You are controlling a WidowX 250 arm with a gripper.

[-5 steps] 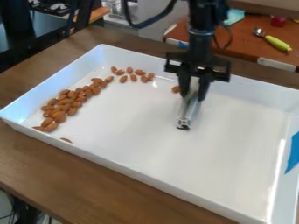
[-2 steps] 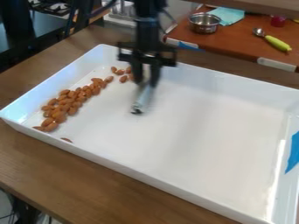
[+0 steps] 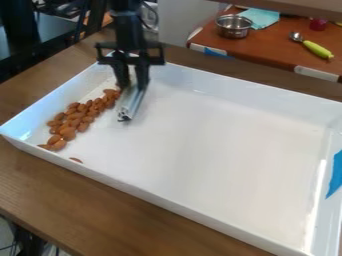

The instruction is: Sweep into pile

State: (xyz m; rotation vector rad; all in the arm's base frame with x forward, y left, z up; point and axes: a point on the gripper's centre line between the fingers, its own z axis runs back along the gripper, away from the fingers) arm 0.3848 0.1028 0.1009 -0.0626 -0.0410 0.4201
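The gripper (image 3: 131, 86) hangs over the back left part of the white tray (image 3: 200, 214), shut on a silvery bar-shaped tool (image 3: 132, 103) that slants down to the tray floor. Brown almonds (image 3: 69, 132) lie in a band along the tray's left wall, from the front left corner up to the tool's left side. One almond (image 3: 76, 160) sits apart by the front wall. Whatever lies behind the gripper and tool is hidden.
A brown side table (image 3: 267, 49) at the back holds a metal bowl (image 3: 234, 27), a teal cloth (image 3: 260, 17) and a spoon with a yellow-green handle (image 3: 316, 49). Blue tape (image 3: 336, 175) marks the tray's right wall.
The gripper and its tool have moved left across the back of the tray. Loose almonds along the back wall have been swept left or are now hidden behind the gripper and tool.
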